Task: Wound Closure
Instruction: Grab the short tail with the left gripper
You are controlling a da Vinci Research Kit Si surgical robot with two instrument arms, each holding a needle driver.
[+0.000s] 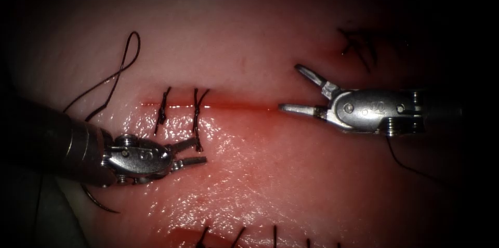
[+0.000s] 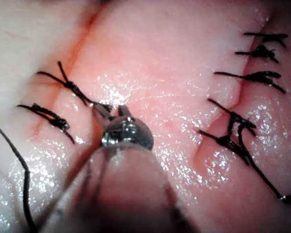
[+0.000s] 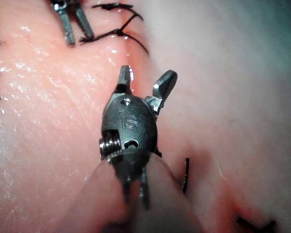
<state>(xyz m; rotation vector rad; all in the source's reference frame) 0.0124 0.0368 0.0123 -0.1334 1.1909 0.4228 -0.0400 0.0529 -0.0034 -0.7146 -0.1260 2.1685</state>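
Tissue (image 1: 291,185), pale pink, fatty and wet-glossy, takes up the whole field under the light, fading to dark at the edges. Its cut (image 1: 239,106) runs as a thin straight line from 9 to 3 o'clock through the middle. Red fluid (image 1: 228,110) lines the cut and stains the flesh toward 6 o'clock.

Two black knotted stitches (image 1: 162,110) (image 1: 198,118) cross the left half of the cut, their short stiff ends sticking out.

A thin dark arc that looks like the needle (image 1: 97,205) lies on the surface at about 7 o'clock, left of the stitches. One end is hidden behind the left shaft, so I can't say whether it sits in the tissue; neither tool has hold of it.

The left tool (image 1: 200,152), dull polished steel, rests at 8 o'clock with its short jaws a little apart and a stitch's tail end between them, tips just beside the second stitch. The left wrist view shows the same tool (image 2: 110,110).

The right tool (image 1: 290,87) lies at 3 o'clock over the unstitched end, jaws spread wide in a V and empty, as the right wrist view (image 3: 146,75) confirms.

Loose black thread (image 1: 117,75) loops at 10 o'clock, and another strand (image 1: 396,160) trails at 4 o'clock. Older stitches (image 1: 358,42) sit at 1 o'clock, with more (image 1: 239,237) at 6 o'clock.
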